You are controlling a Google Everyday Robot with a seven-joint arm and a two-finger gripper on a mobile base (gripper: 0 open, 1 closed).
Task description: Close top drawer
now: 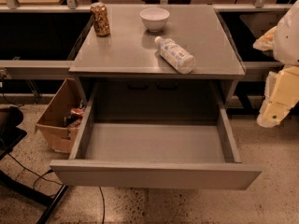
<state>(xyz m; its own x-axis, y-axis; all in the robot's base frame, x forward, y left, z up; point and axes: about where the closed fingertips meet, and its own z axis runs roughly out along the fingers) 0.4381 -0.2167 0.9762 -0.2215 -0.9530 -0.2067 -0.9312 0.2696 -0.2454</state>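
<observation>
The top drawer point(154, 174) is a wide grey metal drawer with a plain front panel. It is pulled far out of the cabinet toward the camera. Its shallow grey box point(154, 141) shows nothing inside. My gripper point(275, 101) is a cream-coloured part at the right edge of the camera view. It hangs beside the drawer's right side rail point(228, 134) and clear of it, well above the height of the cabinet opening. It touches nothing.
On the grey cabinet top point(126, 50) stand a brown can point(100, 18) and a white bowl point(154, 18), and a plastic bottle point(174, 54) lies on its side. A cardboard box point(60, 115) sits on the floor at the left, with black cables point(28, 171) near it.
</observation>
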